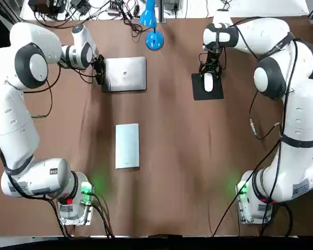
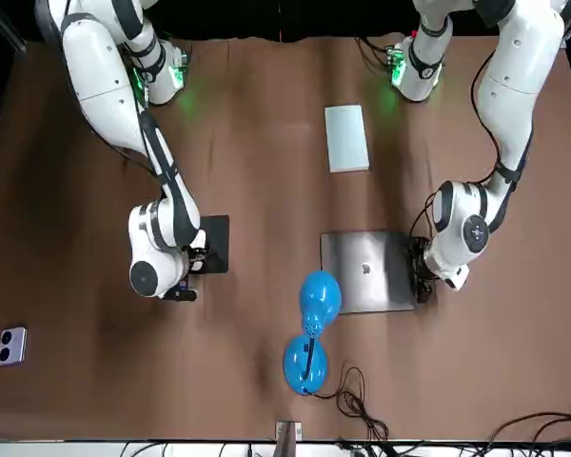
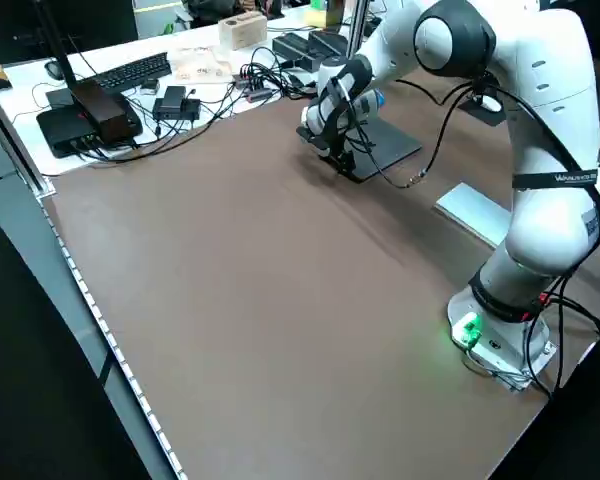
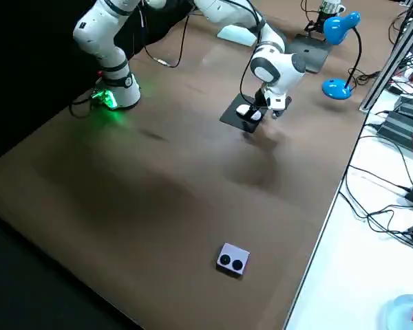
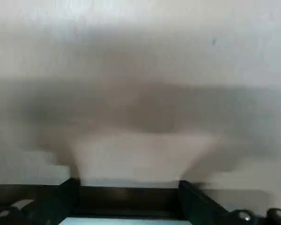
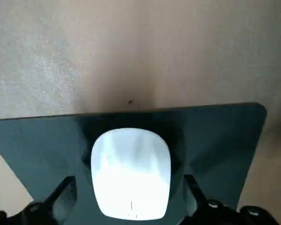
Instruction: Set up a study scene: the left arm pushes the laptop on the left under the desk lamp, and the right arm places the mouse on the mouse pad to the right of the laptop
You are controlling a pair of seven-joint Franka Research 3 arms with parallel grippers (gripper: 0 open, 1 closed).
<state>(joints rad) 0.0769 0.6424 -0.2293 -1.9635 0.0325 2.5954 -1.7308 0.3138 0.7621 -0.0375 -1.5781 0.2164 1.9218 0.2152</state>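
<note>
Now, with the mouse (image 6: 131, 173) on the mouse pad (image 6: 225, 136) to the right of the laptop, the right gripper (image 1: 209, 75) (fingers (image 6: 61, 192) released) should lift straight up, while the left gripper (image 1: 100, 73), fingers spread, abuts the laptop (image 1: 126, 73).

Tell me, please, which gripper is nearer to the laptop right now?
Left. The left gripper sits at the left edge of the laptop; the right gripper is off to its right, over the mouse on the mouse pad.

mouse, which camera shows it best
Right wrist view: the white mouse fills it, lying on the mouse pad. The top view shows it small at the right gripper; the right side view, a sliver; the front view mostly hides it.
</note>
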